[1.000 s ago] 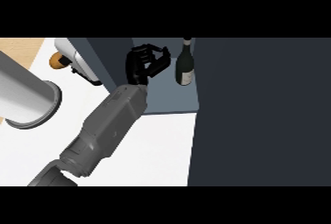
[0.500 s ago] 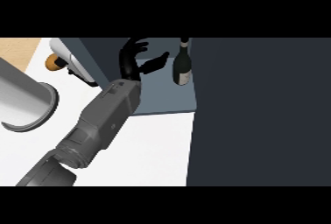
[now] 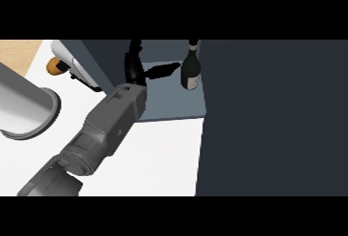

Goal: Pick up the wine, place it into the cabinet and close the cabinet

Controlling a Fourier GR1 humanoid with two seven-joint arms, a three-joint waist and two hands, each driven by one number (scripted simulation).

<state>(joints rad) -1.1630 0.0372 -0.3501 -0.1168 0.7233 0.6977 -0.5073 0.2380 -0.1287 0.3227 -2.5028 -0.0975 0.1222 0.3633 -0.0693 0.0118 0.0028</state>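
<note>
Head view: wine (image 3: 191,69) stands in the cabinet (image 3: 170,103); my left hand (image 3: 136,64) beside it, fingers straight, holding nothing. Next I close the hand around the bottle.

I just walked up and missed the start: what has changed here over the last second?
The hand has opened: a second ago its fingers curled beside the wine bottle, now they are spread and it is still beside the bottle. The bottle stands upright on the cabinet shelf, untouched, as before. The grey pot at the left stayed put.
</note>
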